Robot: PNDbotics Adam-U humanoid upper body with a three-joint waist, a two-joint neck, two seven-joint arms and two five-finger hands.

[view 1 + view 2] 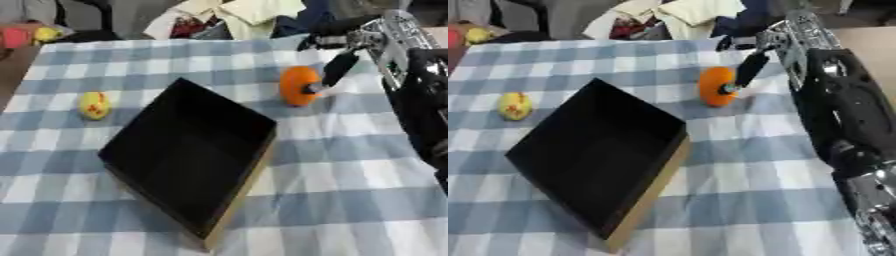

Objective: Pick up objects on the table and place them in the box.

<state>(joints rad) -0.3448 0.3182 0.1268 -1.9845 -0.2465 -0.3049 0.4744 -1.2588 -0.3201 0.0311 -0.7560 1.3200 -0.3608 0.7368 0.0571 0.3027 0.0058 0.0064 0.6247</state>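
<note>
Right hand (337, 67) mostly hidden behind arm, one finger touching orange object (298, 85) beyond box (188, 150); curl unclear, cannot tell. One yellow object (94, 105) left of box. One box, inside dark.

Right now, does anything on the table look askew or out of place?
The black box sits turned at an angle to the checked tablecloth, one corner pointing toward the far edge. It looks empty. The orange object and the yellow object lie outside it, the right hand touching the orange one. Nothing looks spilled or damaged.
</note>
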